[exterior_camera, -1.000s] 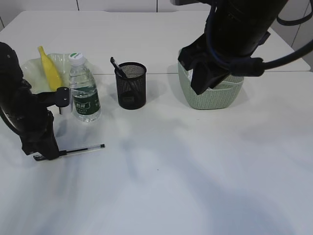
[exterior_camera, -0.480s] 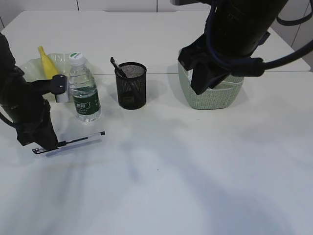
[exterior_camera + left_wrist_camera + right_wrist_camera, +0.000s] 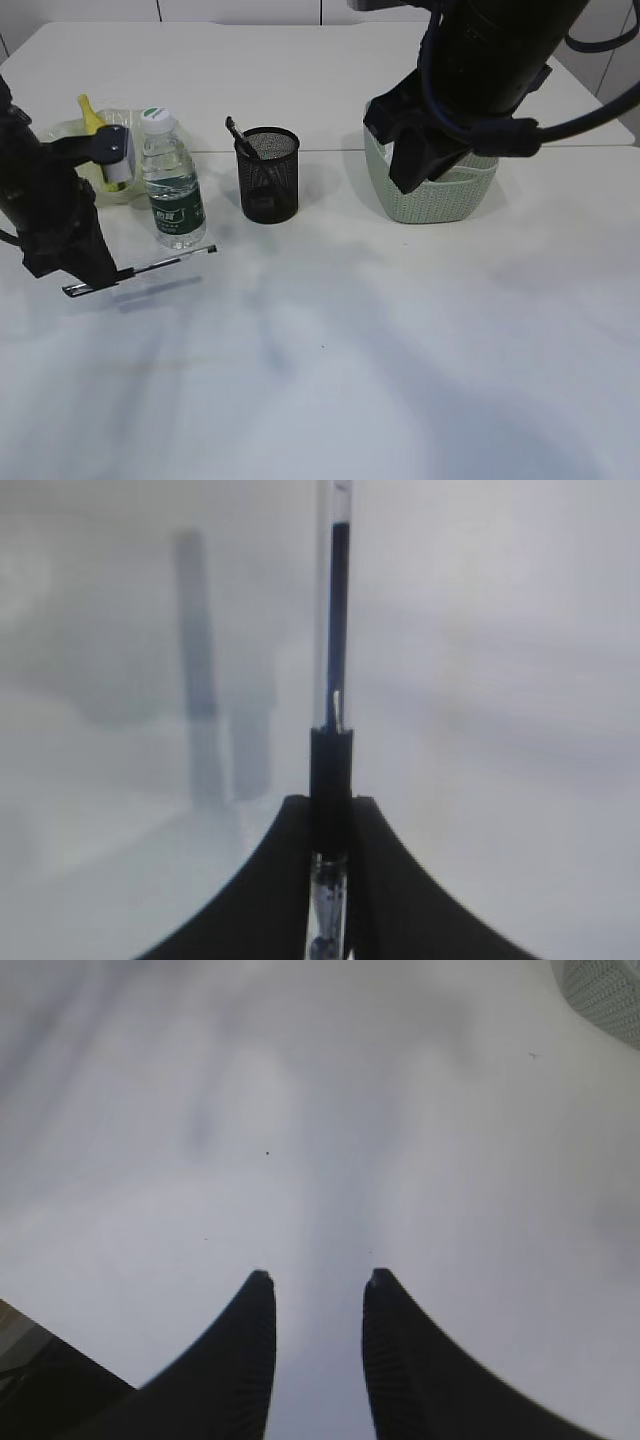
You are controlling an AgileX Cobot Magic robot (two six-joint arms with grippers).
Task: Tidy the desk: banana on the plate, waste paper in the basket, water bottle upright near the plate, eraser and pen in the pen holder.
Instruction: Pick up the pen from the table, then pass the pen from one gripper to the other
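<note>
At the left edge, the left gripper (image 3: 82,285) is clamped tight on a pen (image 3: 165,264), which sticks out rightward, lifted clear of the desk (image 3: 330,380). Behind stand the plate (image 3: 65,133) with the banana (image 3: 92,118), then the upright water bottle (image 3: 172,185), the pen holder (image 3: 269,175) and the basket (image 3: 435,195). The right gripper (image 3: 318,1295) hangs partly open, empty.

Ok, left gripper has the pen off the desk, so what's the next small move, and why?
Probably carry the pen right toward the pen holder. The left gripper is shut on it, its shadow shows it lifted, and the water bottle stands between, so pass in front.
</note>
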